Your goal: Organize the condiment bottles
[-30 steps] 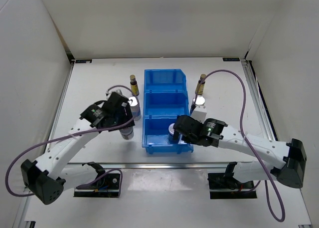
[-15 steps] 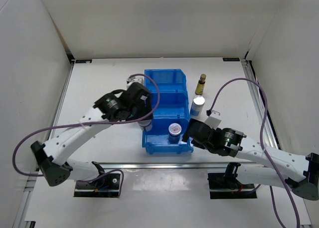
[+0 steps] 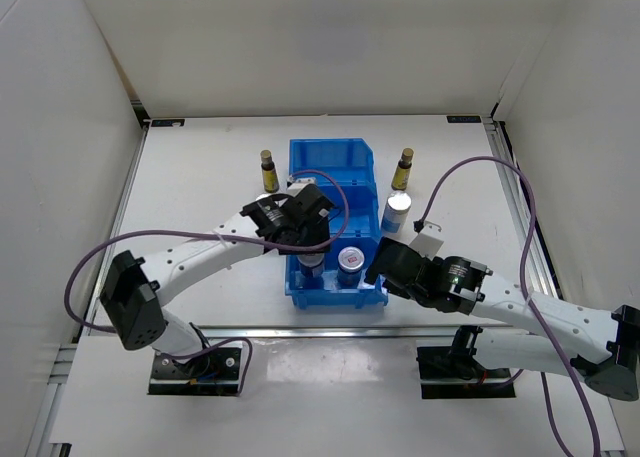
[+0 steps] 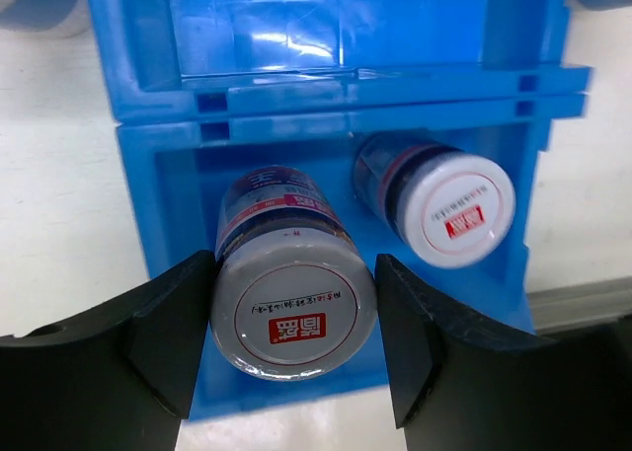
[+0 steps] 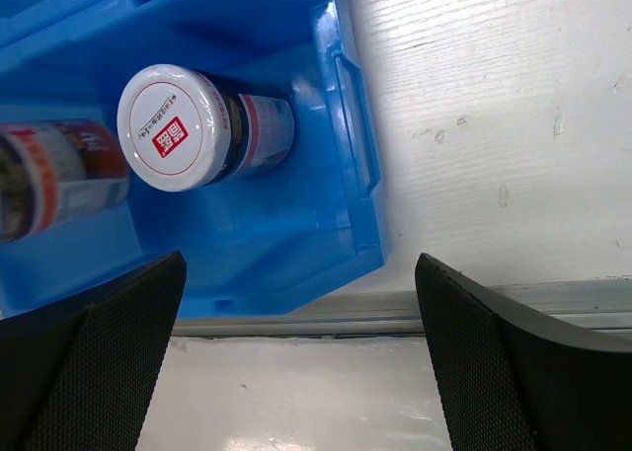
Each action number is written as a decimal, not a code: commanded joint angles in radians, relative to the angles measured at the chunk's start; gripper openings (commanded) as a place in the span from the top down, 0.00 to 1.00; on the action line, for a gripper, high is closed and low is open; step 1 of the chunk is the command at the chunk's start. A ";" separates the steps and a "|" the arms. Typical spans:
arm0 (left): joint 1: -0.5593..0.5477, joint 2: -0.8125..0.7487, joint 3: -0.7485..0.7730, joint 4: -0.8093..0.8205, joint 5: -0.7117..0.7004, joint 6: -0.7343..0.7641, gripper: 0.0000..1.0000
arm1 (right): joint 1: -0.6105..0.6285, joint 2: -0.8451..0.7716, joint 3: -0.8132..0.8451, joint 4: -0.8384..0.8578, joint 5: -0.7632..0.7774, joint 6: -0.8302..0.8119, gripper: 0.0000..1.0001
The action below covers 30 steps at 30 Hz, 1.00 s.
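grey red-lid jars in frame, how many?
2. One jar is gripped by the left gripper at the near compartment of the blue bin. The other jar stands free in that compartment, on its right. No more visible.

Two slim brown bottles stand on the desk (image 3: 200,177), the left brown bottle (image 3: 267,170) and the right brown bottle (image 3: 403,168), and two white-blue cylinders (image 3: 396,214) can be seen. There are two short grey jars with red-marked lids, the left jar (image 4: 294,298) and the right jar (image 4: 449,204), and one blue bin (image 3: 330,157) of three compartments. Two hands are in view, the left hand (image 3: 308,245) and the right hand (image 3: 383,264).
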 commanded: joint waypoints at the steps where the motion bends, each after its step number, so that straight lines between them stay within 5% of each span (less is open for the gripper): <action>1: -0.004 0.007 -0.031 0.105 -0.014 -0.017 0.89 | 0.004 -0.010 0.006 0.022 0.041 0.020 0.00; 9: -0.004 0.061 -0.120 0.204 -0.033 -0.048 0.81 | 0.004 -0.001 0.016 0.022 0.041 0.011 0.00; 12: -0.004 0.070 -0.129 0.204 -0.033 -0.048 0.51 | 0.004 0.031 0.086 0.000 0.041 -0.079 0.00; 13: -0.013 0.060 -0.129 0.204 -0.033 -0.048 0.26 | 0.004 0.064 0.121 -0.048 0.041 -0.107 0.00; 16: -0.013 0.012 -0.105 0.204 -0.033 -0.039 0.00 | -0.006 0.162 0.328 -0.199 0.144 -0.196 0.00; 21: -0.013 -0.071 0.040 0.126 -0.024 0.031 0.00 | -0.146 0.264 0.581 -0.268 0.168 -0.490 0.00; 26: -0.004 -0.183 0.193 0.008 -0.071 0.145 0.00 | -0.425 0.347 0.628 -0.158 -0.125 -0.739 0.00; 30: 0.074 -0.336 0.116 -0.014 -0.216 0.214 0.00 | -0.622 0.459 0.672 -0.121 -0.277 -0.816 0.00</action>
